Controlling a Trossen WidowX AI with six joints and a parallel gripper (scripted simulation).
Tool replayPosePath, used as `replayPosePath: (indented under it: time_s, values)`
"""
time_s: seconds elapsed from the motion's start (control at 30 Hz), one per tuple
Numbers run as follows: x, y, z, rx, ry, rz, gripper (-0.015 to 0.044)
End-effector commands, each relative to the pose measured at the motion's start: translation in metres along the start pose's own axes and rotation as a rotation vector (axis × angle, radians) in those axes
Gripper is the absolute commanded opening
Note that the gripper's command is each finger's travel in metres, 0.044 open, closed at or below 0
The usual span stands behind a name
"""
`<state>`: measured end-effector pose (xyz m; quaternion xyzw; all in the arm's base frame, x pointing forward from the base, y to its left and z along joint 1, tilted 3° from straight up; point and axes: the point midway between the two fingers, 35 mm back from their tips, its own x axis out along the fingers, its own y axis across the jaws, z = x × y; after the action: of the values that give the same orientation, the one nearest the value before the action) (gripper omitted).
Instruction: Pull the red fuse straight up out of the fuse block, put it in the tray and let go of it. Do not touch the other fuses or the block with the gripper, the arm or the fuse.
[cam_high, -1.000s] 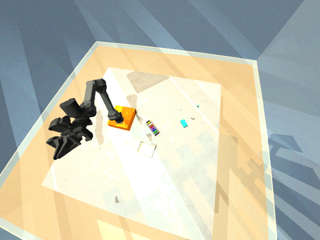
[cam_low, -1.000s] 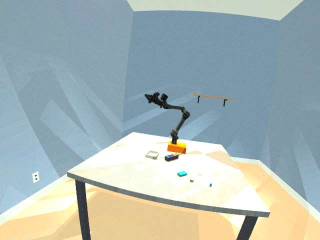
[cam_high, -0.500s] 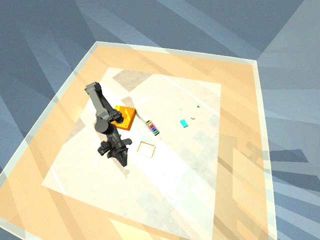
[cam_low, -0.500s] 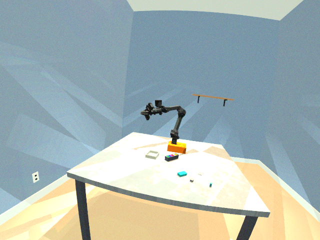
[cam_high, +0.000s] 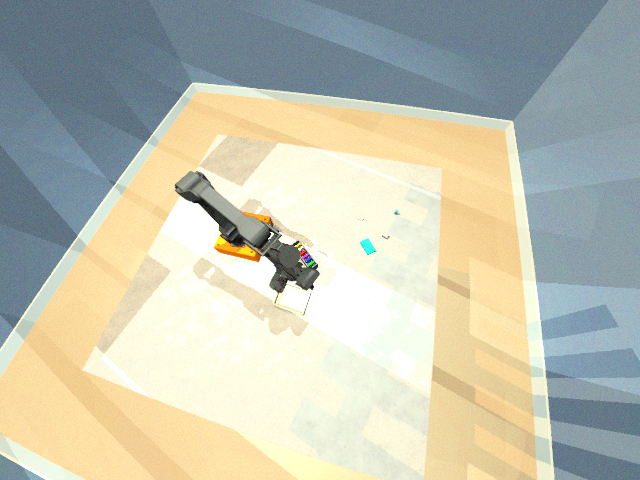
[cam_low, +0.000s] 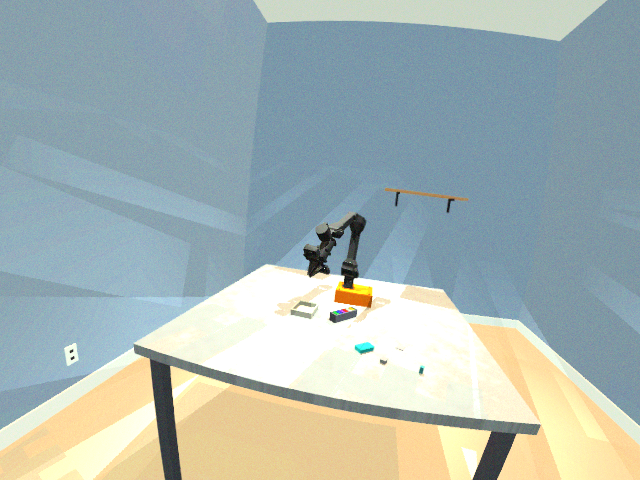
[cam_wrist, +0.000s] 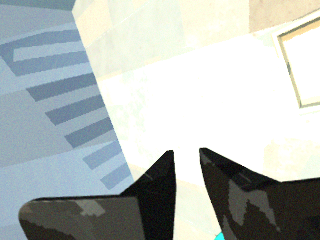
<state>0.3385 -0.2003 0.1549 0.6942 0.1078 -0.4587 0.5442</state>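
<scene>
On the pale table (cam_low: 248, 335) in the blue-walled room, we are hanging our gripper (cam_wrist: 186, 152) above the surface, fingers nearly closed on nothing. The tray (cam_low: 303, 308) is lying below it, and the red fuse (cam_low: 352, 308) is sitting in the fuse block (cam_low: 343, 314), below and to one side.

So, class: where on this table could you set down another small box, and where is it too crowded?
Free patches: the near-left stretch between the tray and the table's front edge, and the far-right corner behind the cyan block. Crowded: around the orange base, where the fuse block and tray sit close, with the fingers hanging above.
</scene>
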Motion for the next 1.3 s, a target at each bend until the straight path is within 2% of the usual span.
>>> replayPosePath:
  time_s: [0.0,0.13,0.33,0.73,1.27]
  values:
    - [0.016,-0.056,-0.051,0.115,0.066,-0.245,0.0074]
    - [0.017,-0.107,-0.088,0.202,0.053,-0.465,0.0074]
    - [0.001,-0.175,-0.123,0.289,-0.07,-0.741,0.0074]
    - [-0.004,-0.182,-0.124,0.291,-0.075,-0.749,0.0074]
    - [0.007,-0.191,-0.124,0.291,-0.075,-0.749,0.0074]
